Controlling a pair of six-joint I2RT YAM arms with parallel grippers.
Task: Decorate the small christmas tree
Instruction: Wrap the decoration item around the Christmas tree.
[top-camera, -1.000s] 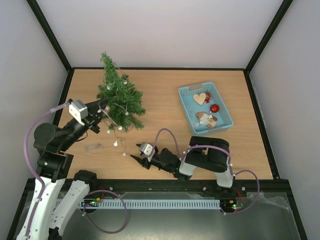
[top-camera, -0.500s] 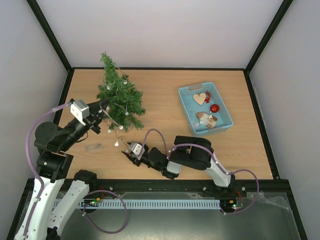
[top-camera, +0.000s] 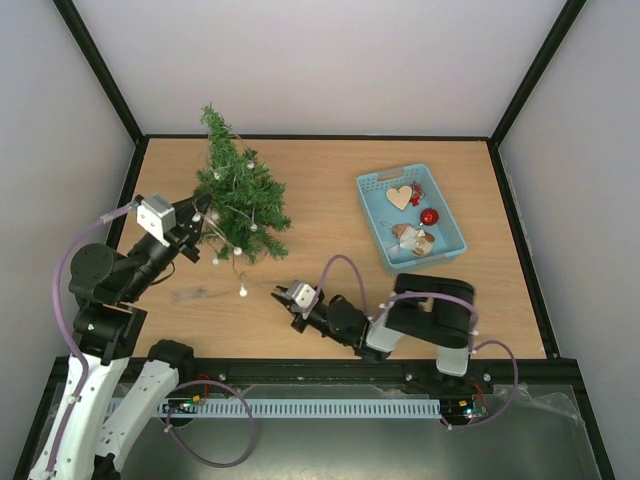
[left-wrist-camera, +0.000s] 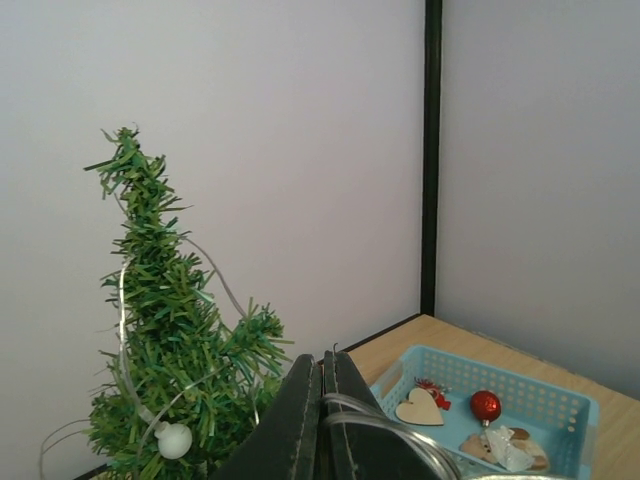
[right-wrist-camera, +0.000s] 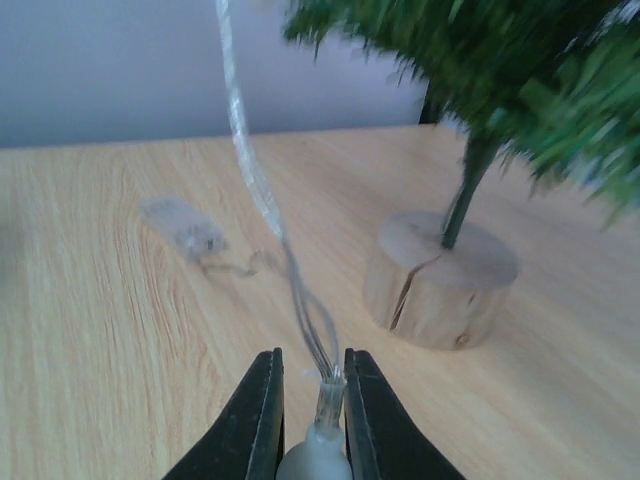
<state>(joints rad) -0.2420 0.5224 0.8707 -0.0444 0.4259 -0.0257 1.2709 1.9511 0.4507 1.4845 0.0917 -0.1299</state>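
Note:
The small christmas tree (top-camera: 238, 195) stands on a round wooden base (right-wrist-camera: 440, 280) at the back left, with a clear light string (top-camera: 222, 238) of white bulbs draped over it. In the left wrist view the tree (left-wrist-camera: 165, 340) rises to the left. My left gripper (top-camera: 205, 206) is by the tree's left side, its jaws (left-wrist-camera: 323, 362) shut on the string's wire. Low over the table in front of the tree, my right gripper (top-camera: 281, 293) is shut on a white bulb (right-wrist-camera: 316, 458) at the string's end, with the wire (right-wrist-camera: 262, 190) running up toward the tree.
A blue basket (top-camera: 375, 185) at the right holds a wooden heart (top-camera: 399, 197), a red ball (top-camera: 429, 216) and other ornaments. The string's clear battery pack (top-camera: 190, 296) lies on the table left of the right gripper. Black frame posts and white walls enclose the table.
My right gripper reached left to the loose bulb on the table, closed on it, and pulled back to the right. The left gripper stayed shut by the tree.

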